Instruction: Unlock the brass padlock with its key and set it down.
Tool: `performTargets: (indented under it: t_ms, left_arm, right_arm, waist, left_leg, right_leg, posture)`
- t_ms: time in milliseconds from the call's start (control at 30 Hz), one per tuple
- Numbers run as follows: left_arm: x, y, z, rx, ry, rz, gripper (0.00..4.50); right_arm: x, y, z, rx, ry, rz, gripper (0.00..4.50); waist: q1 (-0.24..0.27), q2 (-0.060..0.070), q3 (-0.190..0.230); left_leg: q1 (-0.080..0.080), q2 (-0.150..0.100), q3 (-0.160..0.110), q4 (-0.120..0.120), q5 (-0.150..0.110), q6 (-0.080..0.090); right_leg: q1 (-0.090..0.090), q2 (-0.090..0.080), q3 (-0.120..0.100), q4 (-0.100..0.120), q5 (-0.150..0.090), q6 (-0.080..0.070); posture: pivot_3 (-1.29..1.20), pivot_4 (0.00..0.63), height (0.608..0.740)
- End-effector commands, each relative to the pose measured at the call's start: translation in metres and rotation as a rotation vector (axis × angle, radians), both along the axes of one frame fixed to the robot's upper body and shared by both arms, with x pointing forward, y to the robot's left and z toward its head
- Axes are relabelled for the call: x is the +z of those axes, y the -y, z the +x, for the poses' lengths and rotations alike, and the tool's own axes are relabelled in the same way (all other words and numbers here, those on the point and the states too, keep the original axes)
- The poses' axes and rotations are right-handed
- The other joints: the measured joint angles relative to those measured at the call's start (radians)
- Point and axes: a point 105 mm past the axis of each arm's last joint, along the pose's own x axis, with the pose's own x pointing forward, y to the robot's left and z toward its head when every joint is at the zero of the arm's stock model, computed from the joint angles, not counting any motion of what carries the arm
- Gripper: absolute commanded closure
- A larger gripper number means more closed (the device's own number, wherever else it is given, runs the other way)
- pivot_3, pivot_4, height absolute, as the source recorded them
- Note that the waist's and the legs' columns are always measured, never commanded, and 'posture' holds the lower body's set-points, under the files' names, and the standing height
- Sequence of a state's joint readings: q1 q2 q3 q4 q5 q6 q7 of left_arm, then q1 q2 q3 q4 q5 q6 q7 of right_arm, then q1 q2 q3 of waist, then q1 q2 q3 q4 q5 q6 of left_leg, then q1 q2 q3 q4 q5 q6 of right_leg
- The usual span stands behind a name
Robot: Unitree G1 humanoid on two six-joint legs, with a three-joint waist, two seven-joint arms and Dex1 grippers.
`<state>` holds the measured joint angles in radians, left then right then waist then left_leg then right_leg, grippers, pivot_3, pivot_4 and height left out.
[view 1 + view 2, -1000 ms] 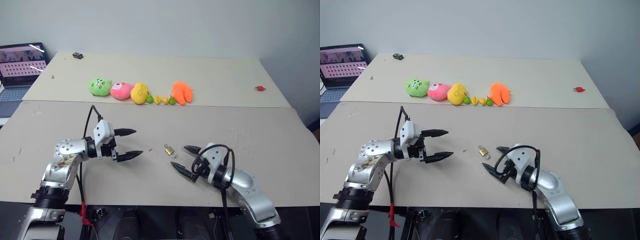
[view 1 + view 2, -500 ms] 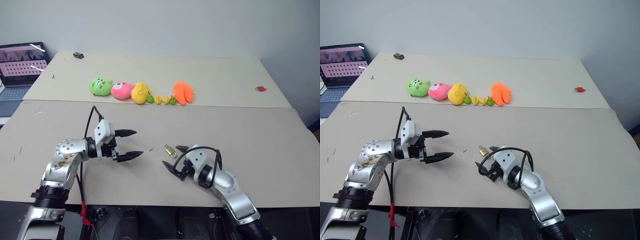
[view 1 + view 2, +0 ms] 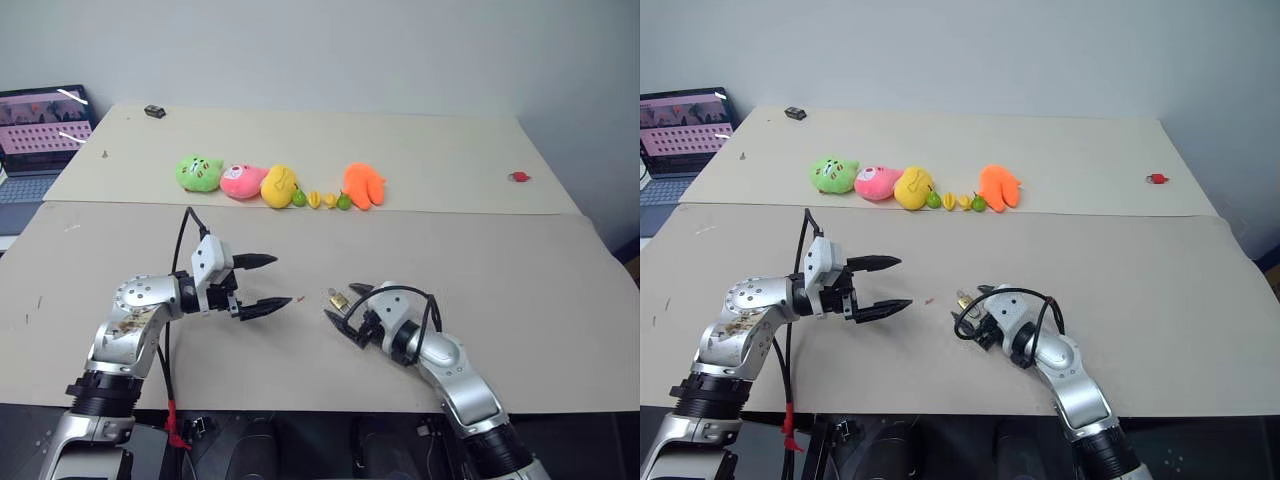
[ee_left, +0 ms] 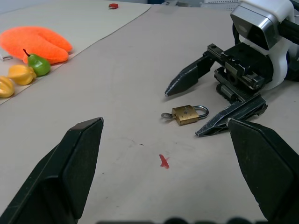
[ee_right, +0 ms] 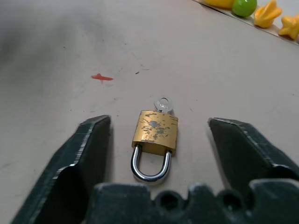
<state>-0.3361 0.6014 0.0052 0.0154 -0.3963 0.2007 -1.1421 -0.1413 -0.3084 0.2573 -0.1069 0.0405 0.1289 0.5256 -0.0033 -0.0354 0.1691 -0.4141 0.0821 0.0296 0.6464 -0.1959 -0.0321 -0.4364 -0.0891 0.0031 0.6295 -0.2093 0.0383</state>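
Brass padlock (image 5: 154, 132) lies flat on table (image 3: 520, 270), key (image 5: 163, 104) inserted, between right gripper (image 5: 159, 140) open jaws, untouched. Left gripper (image 3: 262, 282) wide, empty. Risk: closing fingers skid it away.

We are seeing even, bright indoor light falling softly from above; shadows are lying faint and short under the brass padlock (image 5: 154, 132); its shackle is catching a small glint; the right wrist view is blurring toward its far corner.
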Motion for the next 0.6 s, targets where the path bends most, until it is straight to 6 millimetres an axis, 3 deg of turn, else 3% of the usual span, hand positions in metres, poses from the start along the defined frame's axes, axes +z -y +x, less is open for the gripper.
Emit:
performTargets:
  t_ms: [33,267,600]
  left_arm:
    - [0.011,-0.001,0.000,0.006,0.049,-0.017,0.00]
    - [0.014,-0.001,0.003,0.024,0.061,-0.023,0.00]
    - [0.019,-0.004,0.010,0.049,0.069,-0.040,0.00]
  right_arm:
    - [0.011,0.004,0.003,0.003,0.053,0.004,2.15]
    - [0.011,0.009,0.009,-0.006,0.070,-0.024,4.47]
    - [0.015,0.015,0.017,-0.019,0.096,-0.034,4.47]
  waist:
    - [0.000,0.000,0.000]
    - [0.000,0.000,0.000]
    - [-0.001,0.000,0.000]
  left_leg:
    - [0.000,0.000,0.000,0.000,0.000,0.000]
    - [0.001,0.000,0.000,0.000,0.000,0.000]
    - [0.001,0.000,0.000,0.000,0.000,0.000]
  right_leg:
    - [0.000,0.000,0.000,0.000,0.000,0.000]
    - [0.001,0.000,0.000,0.000,0.000,0.000]
    - [0.001,0.000,0.000,0.000,0.000,0.000]
  posture:
    - [0.00,0.150,0.722]
    - [0.00,0.150,0.722]
    - [0.00,0.150,0.722]
